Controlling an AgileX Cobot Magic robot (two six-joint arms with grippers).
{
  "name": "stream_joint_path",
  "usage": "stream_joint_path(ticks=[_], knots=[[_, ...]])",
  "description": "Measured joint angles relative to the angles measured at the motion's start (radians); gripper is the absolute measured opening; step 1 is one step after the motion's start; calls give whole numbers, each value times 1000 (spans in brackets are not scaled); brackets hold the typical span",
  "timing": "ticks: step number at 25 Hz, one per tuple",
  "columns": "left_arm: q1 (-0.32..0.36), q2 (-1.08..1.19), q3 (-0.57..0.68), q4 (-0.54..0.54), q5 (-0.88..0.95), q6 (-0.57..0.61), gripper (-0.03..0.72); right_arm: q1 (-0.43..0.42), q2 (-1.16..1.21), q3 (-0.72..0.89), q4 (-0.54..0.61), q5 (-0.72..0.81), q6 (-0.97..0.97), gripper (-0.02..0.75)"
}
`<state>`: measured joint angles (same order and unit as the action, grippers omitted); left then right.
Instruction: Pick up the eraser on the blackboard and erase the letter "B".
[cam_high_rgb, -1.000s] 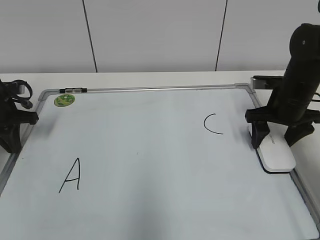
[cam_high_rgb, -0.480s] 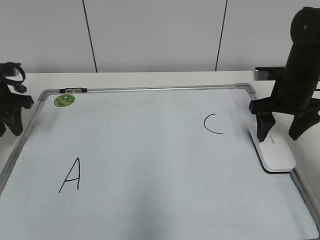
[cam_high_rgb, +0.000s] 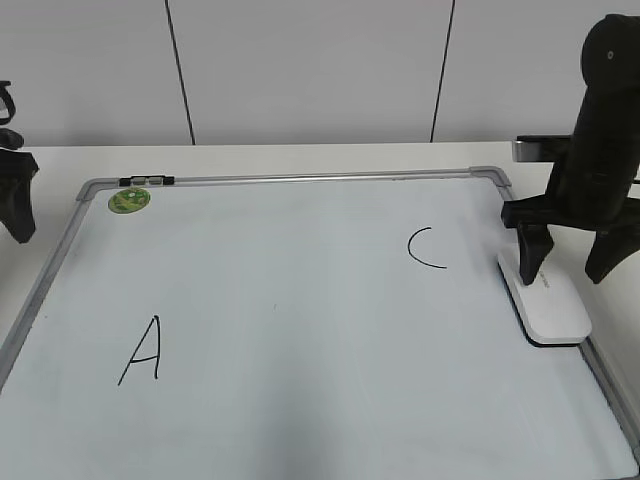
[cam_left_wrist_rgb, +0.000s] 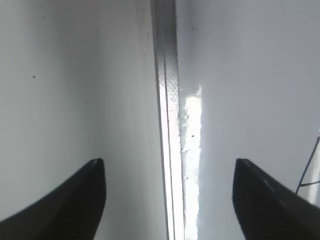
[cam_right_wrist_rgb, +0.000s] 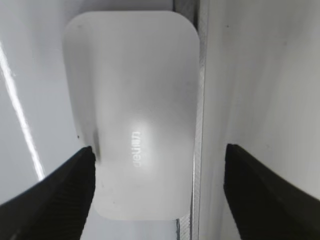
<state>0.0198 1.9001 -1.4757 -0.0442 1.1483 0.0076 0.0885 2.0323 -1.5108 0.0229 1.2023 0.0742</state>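
Note:
The white eraser (cam_high_rgb: 548, 304) lies flat on the right edge of the blackboard (cam_high_rgb: 300, 300), and it fills the right wrist view (cam_right_wrist_rgb: 132, 115). My right gripper (cam_high_rgb: 570, 268) is open just above the eraser's far end, fingers apart on either side (cam_right_wrist_rgb: 159, 170). The board carries a black "A" (cam_high_rgb: 142, 351) at the lower left and a black "C" (cam_high_rgb: 424, 248) at the right. No letter "B" shows. My left gripper (cam_high_rgb: 12, 205) is at the far left edge, off the board, open over its frame (cam_left_wrist_rgb: 169, 175).
A round green sticker (cam_high_rgb: 128, 200) sits at the board's top left corner. The grey frame (cam_left_wrist_rgb: 167, 100) runs between the left fingers. A white table surrounds the board, with a panelled wall behind.
My right gripper has lifted slightly off the eraser, which stays put. My left arm has drawn back to the left, off the board's edge.

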Motion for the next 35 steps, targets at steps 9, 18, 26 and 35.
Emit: stream_joint_path(ticks=[9, 18, 26, 35], knots=[[0, -221, 0, 0, -7, 0, 580, 0, -129, 0, 20, 4, 37, 590], [0, -432, 206, -12, -110, 0, 573, 67, -387, 45, -23, 18, 40, 590], [0, -694, 426, -39, -234, 2, 571, 175, -686, 317, -30, -42, 47, 590], [0, -1028, 657, -38, -204, 2, 571, 182, -1043, 652, -34, -172, 66, 590]])
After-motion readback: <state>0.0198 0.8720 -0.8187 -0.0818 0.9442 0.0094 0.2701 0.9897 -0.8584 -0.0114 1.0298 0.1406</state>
